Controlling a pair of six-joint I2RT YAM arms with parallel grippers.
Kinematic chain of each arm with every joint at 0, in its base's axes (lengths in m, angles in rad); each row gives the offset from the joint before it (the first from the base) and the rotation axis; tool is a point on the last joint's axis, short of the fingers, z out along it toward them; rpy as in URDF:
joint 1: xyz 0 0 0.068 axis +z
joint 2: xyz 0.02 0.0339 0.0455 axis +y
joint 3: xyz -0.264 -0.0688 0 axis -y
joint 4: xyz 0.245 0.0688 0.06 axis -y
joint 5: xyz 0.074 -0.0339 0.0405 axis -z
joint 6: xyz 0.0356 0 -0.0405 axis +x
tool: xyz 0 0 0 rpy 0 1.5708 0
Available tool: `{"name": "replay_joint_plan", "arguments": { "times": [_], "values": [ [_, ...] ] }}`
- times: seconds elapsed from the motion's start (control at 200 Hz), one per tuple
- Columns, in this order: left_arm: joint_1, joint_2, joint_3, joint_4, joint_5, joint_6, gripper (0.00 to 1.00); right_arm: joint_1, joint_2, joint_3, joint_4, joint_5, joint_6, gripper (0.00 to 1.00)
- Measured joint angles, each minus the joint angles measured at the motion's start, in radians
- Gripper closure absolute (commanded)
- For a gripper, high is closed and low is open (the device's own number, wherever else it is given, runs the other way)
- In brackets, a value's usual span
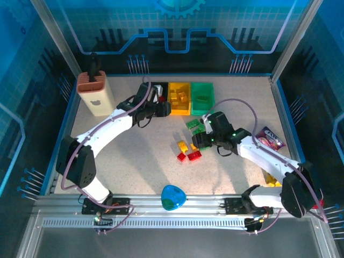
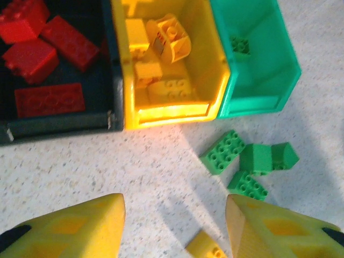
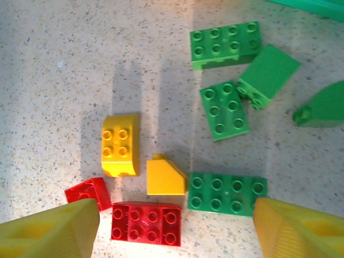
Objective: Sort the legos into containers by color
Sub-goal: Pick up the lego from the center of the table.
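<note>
Nearest the lens in the right wrist view, the right gripper (image 3: 172, 217) stands wide with nothing between its fingers, hovering over the loose legos (image 3: 224, 110) on the table (image 3: 54, 80). Just beyond the fingertips lie a red two-by-four brick (image 3: 146, 221) and a small red brick (image 3: 88, 192). Next come a yellow sloped brick (image 3: 165, 177), touching a green two-by-four brick (image 3: 227, 192), and a yellow rounded brick (image 3: 121, 144) lying clear of its neighbours.

Recommended pick: the yellow rounded brick. Centre the jaws over it, close across its narrow width, and descend straight so that the red pieces are not disturbed.

Count in this view: two red, two yellow, five green, one of the green cut by the frame edge.

The left gripper (image 2: 173, 207) is likewise parted and empty, poised near the front of the containers (image 1: 191, 99). Farther off, three bins stand joined in a row:
- the black bin (image 2: 64, 126) shows four red bricks;
- the yellow bin (image 2: 172, 115) shows at least four yellow;
- the green bin (image 2: 258, 105) shows one green brick (image 2: 240, 44).
</note>
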Motion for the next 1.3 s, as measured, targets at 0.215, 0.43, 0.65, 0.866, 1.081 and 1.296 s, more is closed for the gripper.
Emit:
{"name": "replay_joint_plan", "arguments": {
  "times": [0.215,0.43,0.65,0.866,1.081,1.296],
  "values": [
    [0.0,-0.101,-0.176,0.026,-0.024,-0.028,0.5,0.065,0.119,0.085,-0.006,0.008,-0.01,0.29],
    [0.0,-0.216,-0.339,0.056,-0.045,-0.071,0.51,0.11,0.258,0.182,-0.045,0.027,-0.009,0.32],
    [0.0,-0.344,-0.503,0.066,-0.072,-0.111,0.51,0.135,0.38,0.249,-0.088,0.034,0.004,0.34],
    [0.0,-0.425,-0.603,0.066,-0.088,-0.148,0.51,0.174,0.483,0.314,-0.127,0.049,0.022,0.37],
    [0.0,-0.481,-0.657,0.064,-0.099,-0.166,0.52,0.192,0.56,0.374,-0.155,0.075,0.036,0.41],
    [0.0,-0.521,-0.679,0.065,-0.11,-0.177,0.52,0.2,0.624,0.418,-0.183,0.109,0.044,0.46]
  ]
}}
